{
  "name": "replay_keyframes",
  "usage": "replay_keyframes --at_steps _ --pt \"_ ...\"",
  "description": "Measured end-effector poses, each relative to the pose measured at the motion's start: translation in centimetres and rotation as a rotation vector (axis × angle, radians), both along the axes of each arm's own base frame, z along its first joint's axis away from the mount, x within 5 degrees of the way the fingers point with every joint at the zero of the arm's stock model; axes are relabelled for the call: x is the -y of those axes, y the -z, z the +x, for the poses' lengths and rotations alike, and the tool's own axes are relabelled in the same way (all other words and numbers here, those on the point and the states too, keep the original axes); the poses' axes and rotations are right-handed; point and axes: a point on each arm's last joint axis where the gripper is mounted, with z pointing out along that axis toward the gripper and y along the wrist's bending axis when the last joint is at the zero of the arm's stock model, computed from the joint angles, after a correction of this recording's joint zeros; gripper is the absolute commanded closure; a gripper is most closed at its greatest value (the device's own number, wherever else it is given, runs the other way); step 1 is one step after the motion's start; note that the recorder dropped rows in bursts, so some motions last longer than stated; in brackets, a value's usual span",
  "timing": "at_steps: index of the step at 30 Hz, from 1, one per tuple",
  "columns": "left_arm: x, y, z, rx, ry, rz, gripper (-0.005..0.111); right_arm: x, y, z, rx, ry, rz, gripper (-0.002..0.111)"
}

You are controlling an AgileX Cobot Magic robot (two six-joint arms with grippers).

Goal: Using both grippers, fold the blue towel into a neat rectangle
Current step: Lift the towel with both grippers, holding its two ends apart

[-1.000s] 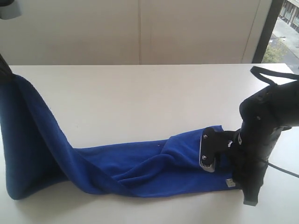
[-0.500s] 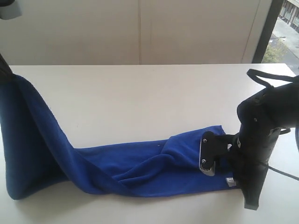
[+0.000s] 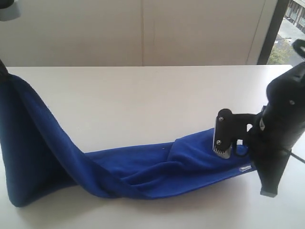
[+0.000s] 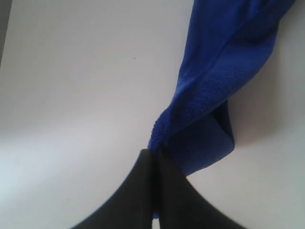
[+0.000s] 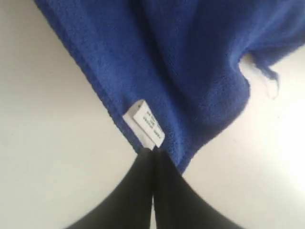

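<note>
The blue towel (image 3: 143,167) stretches in a twisted band across the white table (image 3: 143,95), rising steeply at the far left and lifted slightly at the right. My left gripper (image 4: 153,151) is shut on a bunched corner of the towel (image 4: 209,95); in the exterior view only a sliver of it shows at the left edge (image 3: 2,67). Over on the right, my right gripper (image 3: 257,168) is shut on the towel's edge (image 5: 190,62), its jaws together (image 5: 152,150) right beside the white tag (image 5: 144,123).
The table's far edge runs along a pale wall (image 3: 143,33). A window strip (image 3: 288,28) shows at the upper right. The right arm's black body (image 3: 286,114) stands over the table's right end.
My right gripper has shut on the towel's edge by the tag and moved up and to the right, lifting that end. The left end stays held high.
</note>
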Motion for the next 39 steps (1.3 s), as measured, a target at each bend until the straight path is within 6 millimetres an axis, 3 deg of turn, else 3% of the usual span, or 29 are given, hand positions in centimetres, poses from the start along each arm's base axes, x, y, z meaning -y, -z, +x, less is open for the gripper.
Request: replay_keyframes --at_steps 7,13,16,26,33,39 --pt "-0.3 0.0 0.2 0.018 -0.01 0.032 0.107 1.3 -6.1 -2.8 0.212 0.081 0.006 0.108" --pt "-0.8 -0.3 0.2 0.048 -0.023 0.069 0.107 2.5 -9.9 -5.3 0.389 0.162 0.017 0.108" --pt "-1.5 -1.2 -0.9 0.089 -0.028 0.053 0.107 3.1 -11.9 -7.2 0.489 0.199 0.047 0.108" --pt "-2.8 -3.2 -4.4 0.159 -0.004 -0.067 0.107 4.6 -16.0 -12.1 0.659 0.306 0.123 0.108" --pt "-3.7 -4.2 -7.3 0.191 0.012 -0.178 0.107 5.5 -17.3 -15.7 0.682 0.333 0.136 0.108" --pt "-5.0 -3.4 -9.7 0.211 -0.002 -0.202 0.107 6.1 -17.7 -17.9 0.713 0.35 0.153 0.108"
